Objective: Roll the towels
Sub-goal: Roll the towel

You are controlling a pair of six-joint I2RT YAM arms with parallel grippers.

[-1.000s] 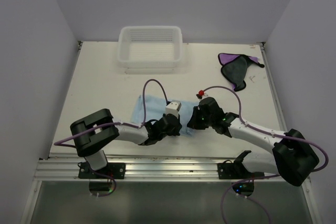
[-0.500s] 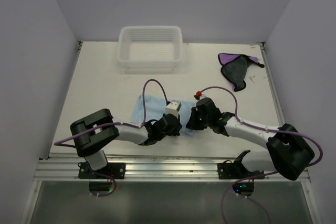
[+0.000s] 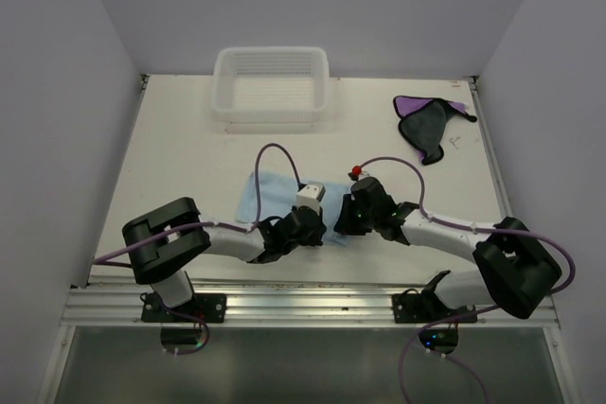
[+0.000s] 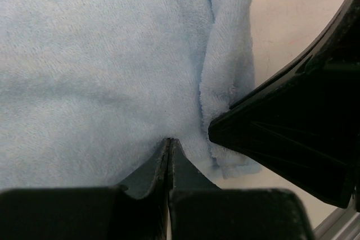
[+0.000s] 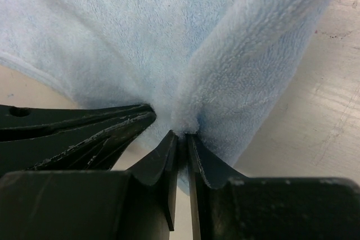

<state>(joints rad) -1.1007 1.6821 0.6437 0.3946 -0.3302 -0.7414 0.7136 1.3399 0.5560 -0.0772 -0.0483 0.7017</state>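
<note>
My left claw is clenched tight at the blue towel edge, my right claw pinching a fold of it.

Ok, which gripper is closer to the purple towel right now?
Right. The right gripper is at the right end of the light blue towel, the purple towel lying farther back and to its right. The left gripper is just left of it, so farther away.

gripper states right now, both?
Left gripper: closed, tips at the light blue fleece towel; grip unclear.
Right gripper: nearly closed, pinching a fold of that towel.
</note>
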